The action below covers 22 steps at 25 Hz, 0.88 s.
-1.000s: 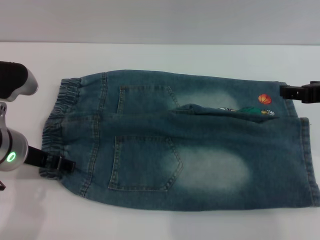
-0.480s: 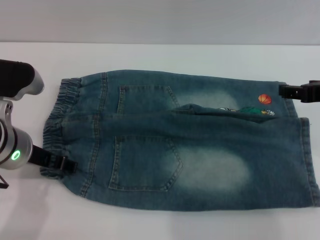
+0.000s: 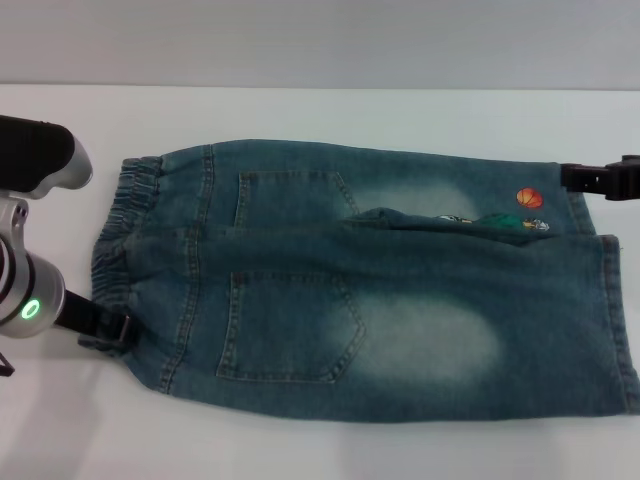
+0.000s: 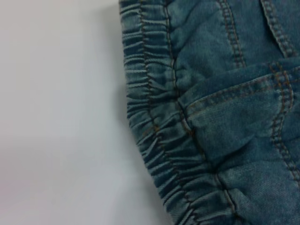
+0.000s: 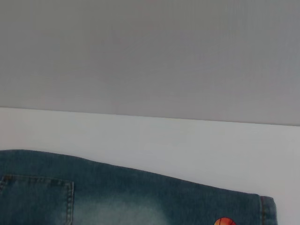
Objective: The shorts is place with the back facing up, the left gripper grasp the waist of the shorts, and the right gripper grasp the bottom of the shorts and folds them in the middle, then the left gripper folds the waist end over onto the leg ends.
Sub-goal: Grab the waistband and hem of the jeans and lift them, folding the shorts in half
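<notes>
The blue denim shorts [image 3: 400,300] lie flat, back pockets up, on the white table [image 3: 300,110]. Their ruffled waist [image 3: 115,250] is at the left and the flat leg hems [image 3: 615,320] are at the right. An orange basketball print [image 3: 530,198] marks the far leg. My left gripper [image 3: 112,326] sits at the near corner of the waistband, touching the cloth. The left wrist view shows the gathered waist [image 4: 154,117]. My right gripper [image 3: 578,180] reaches in from the right edge, level with the far hem corner. The right wrist view shows the shorts' far edge [image 5: 140,187].
White table surrounds the shorts on all sides, with a pale grey wall [image 3: 320,40] behind. The leg hems run close to the right edge of the head view.
My left arm has stayed in place, and its gripper has closed a little at the waistband's edge. The right gripper and the shorts have hardly moved.
</notes>
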Motion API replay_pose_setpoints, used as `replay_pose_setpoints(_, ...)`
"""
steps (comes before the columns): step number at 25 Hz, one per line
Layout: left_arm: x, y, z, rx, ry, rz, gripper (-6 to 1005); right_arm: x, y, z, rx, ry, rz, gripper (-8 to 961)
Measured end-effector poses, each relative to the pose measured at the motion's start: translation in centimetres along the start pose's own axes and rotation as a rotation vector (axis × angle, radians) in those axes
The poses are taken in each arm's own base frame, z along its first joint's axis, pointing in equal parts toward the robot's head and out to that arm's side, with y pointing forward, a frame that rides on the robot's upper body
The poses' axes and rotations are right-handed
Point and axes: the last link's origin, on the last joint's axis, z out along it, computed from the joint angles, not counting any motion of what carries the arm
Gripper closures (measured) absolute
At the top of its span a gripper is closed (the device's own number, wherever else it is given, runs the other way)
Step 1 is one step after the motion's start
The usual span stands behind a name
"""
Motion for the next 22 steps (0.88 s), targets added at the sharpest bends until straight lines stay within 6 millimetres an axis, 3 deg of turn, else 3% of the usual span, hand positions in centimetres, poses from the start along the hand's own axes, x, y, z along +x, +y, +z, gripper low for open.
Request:
replay_pose_setpoints(10,0.2,0.4,-0.7,-0.003,0.014,0.018,567,0.6,-0.2,-0.4,0.007,0.050,-0.006,293)
replay_pose_setpoints(22,0.5,0.8,-1.8,-0.004,0.049,0.027,667,2.7,-1.3,-1.3,0.070,0.163,-0.012,298)
